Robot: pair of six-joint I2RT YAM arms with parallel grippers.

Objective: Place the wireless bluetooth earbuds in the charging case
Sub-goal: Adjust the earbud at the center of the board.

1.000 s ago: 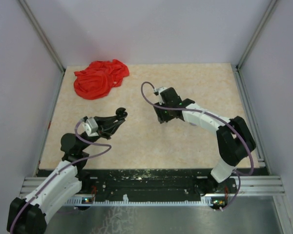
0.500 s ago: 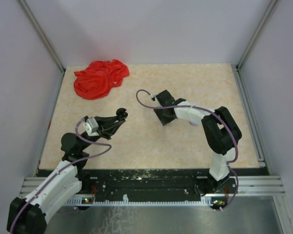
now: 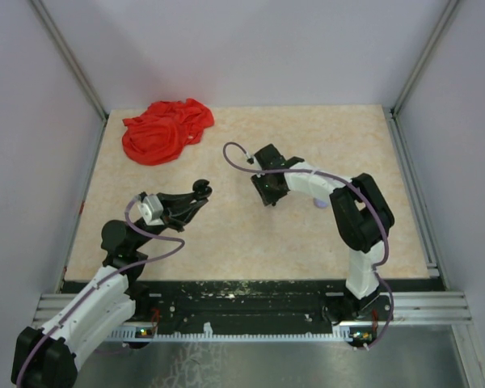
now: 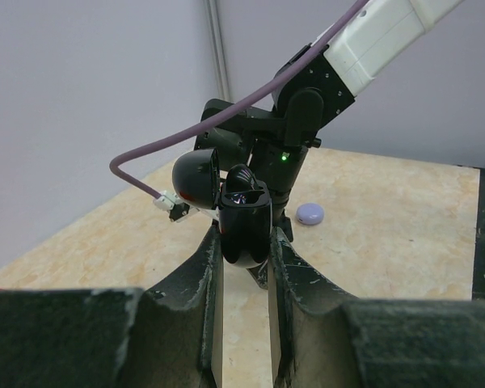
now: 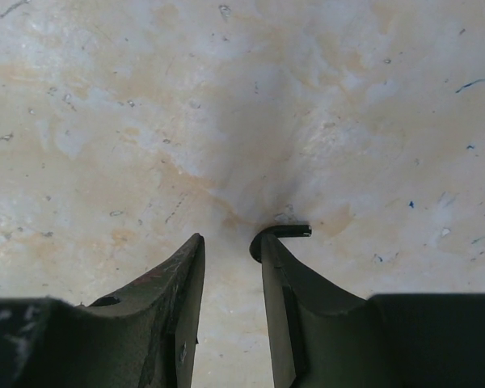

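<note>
A: Status on the case?

B: My left gripper (image 4: 243,242) is clenched on the charging case (image 4: 244,226) and holds it up off the desk (image 5: 145,97). Black, glossy, rounded shell. The lid (image 4: 196,179) is hinged open, cavity showing at the top.

A: Grip OK?

B: The gripper has the two flanks of the lower half, below the hinge. By the look of it: light, rigid, slick plastic. It's likely to twist or squirt out if pushed off-axis. I wouldn't clamp on the lid, since the hinge looks like the weak part.

A: Right side?

B: My right gripper (image 5: 228,242) points down at the desk, jaws a narrow slot apart. Bare desk shows through the slot, and the rounded end of a black earbud shows between them. The bud lies at one tip.

A: Where are the earbuds?

B: One is on the desk at my right gripper's tip. One small lavender round piece (image 4: 310,213) lies on the desk near the right arm. Bud or case, I can't tell.

A: Handling for a bud?

B: I expect tiny, near weightless, hard, smooth and curved. It'll probably skid on the desk or flick away under a pinch. Take it across the widest part of the body, jaws centred, light squeeze, low to the desk. Seat it by a gentle drop into the cavity, not a shove.
</note>
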